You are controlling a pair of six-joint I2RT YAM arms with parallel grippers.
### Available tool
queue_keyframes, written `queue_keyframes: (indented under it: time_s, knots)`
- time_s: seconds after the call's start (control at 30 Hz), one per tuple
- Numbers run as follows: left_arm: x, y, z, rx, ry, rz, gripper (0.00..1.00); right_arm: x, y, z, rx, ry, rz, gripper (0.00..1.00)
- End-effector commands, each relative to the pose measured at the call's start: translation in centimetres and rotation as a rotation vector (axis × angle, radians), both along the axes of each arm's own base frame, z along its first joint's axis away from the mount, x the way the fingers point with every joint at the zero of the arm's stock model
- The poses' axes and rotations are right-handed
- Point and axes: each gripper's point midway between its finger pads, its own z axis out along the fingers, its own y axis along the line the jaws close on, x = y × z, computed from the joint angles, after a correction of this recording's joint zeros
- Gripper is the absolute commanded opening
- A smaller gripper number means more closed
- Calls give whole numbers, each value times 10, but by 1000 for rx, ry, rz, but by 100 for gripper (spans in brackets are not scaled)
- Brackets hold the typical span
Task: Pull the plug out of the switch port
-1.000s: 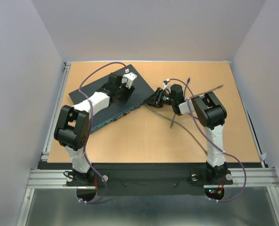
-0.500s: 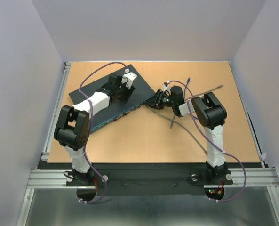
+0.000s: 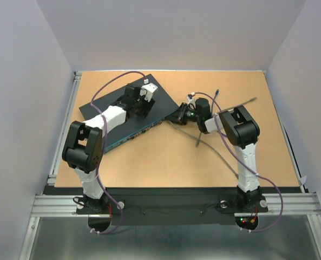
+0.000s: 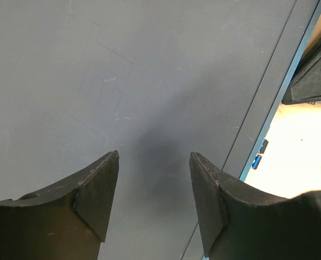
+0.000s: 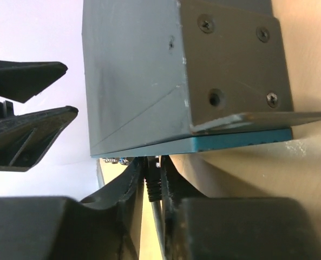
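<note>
**Right claw pinched on the plug at the switch's corner**

Over on the far-left part of the bench lies the switch. It is a flat dark box set slantwise, with its long bluish edge turned toward the near side. The left arm reaches across its lid, and the left gripper points down at the bare top panel close to that bluish edge. Its two fingers stand apart with only lid showing between them, so it holds nothing.

Moving right, the switch's right-hand corner ends near the middle of the bench. The plug sits in the bluish edge close to that corner, its nose tucked into the edge. The right gripper comes in low from the right. Its jaws are drawn narrow and sit close against both sides of the plug. A grey cable runs back from the plug between the fingers, then trails across the bench toward its near-right corner.
</note>
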Motion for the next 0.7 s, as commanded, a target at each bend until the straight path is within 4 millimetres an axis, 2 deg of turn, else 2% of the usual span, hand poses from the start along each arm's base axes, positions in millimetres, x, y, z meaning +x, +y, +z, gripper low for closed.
queue_keyframes:
  time_s: [0.0, 0.07, 0.2, 0.3, 0.5, 0.53, 0.63, 0.67]
  knots:
    - [-1, -3, 6, -14, -27, -15, 66, 14, 3, 9, 8, -52, -48, 7]
    - [-1, -4, 3, -18, -17, -15, 66, 13, 2, 10, 8, -51, -51, 0]
    - [-2, -3, -11, -2, 5, -12, 66, 5, -1, 15, 6, -44, -55, 0]
    - [0, -1, -16, 7, 3, -4, 66, -8, -8, 4, -23, -13, -58, 0]
    - [3, -1, -6, -1, -20, -2, 66, -25, -26, 1, -80, -3, -71, 0]
    - [3, -1, -3, -3, -28, -3, 66, -24, -29, 11, -81, -23, -81, 0]
    - [3, 1, 3, -2, -42, 2, 66, -28, -40, 18, -115, -47, -101, 0]
    - [3, 3, 9, -4, -53, 1, 66, -26, -44, 38, -106, -83, -115, 0]
